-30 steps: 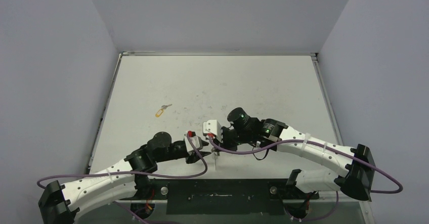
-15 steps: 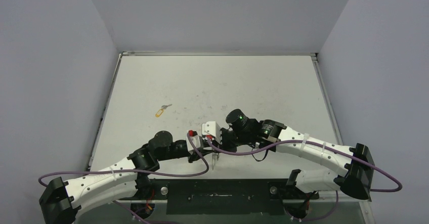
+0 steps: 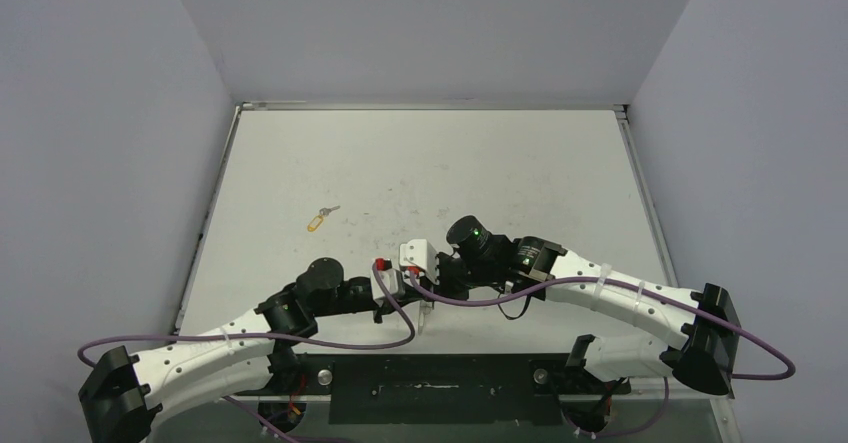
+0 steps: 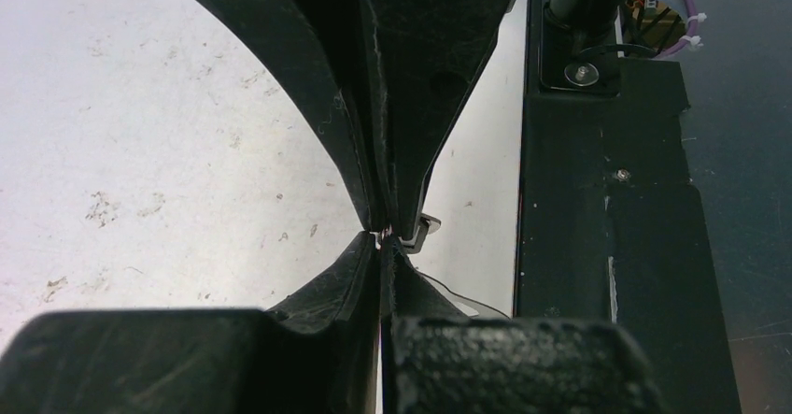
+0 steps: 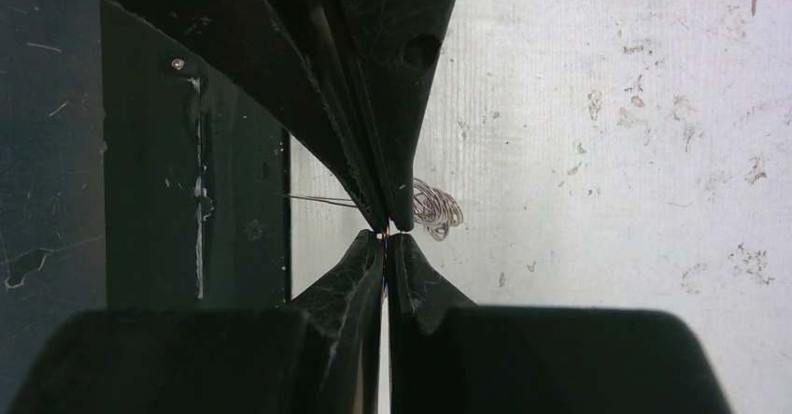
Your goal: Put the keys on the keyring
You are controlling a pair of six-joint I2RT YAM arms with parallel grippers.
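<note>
Both grippers meet tip to tip well above the table's near edge. My right gripper [image 3: 426,291] [image 5: 385,235] is shut on the keyring [image 3: 425,317], with a glint of thin metal between its tips. The keyring's short chain of small rings [image 5: 436,210] bunches just behind the meeting point. My left gripper [image 3: 408,299] [image 4: 383,240] is shut too, nipping the same metal; a flat silver piece of the keyring [image 4: 423,233] pokes out beside the tips. One of the keys [image 3: 318,220], with a yellow tag, lies alone on the table at the left. No other key shows.
The black base plate [image 3: 430,383] [image 4: 607,246] runs along the near edge right under the grippers. Purple cables [image 3: 400,323] loop from both wrists. Grey walls [image 3: 120,163] close in the white table [image 3: 450,163] on three sides.
My left gripper's jaws have closed from partly open to shut, and that arm has edged right against the right gripper. The right gripper has stayed shut, nearly in place.
</note>
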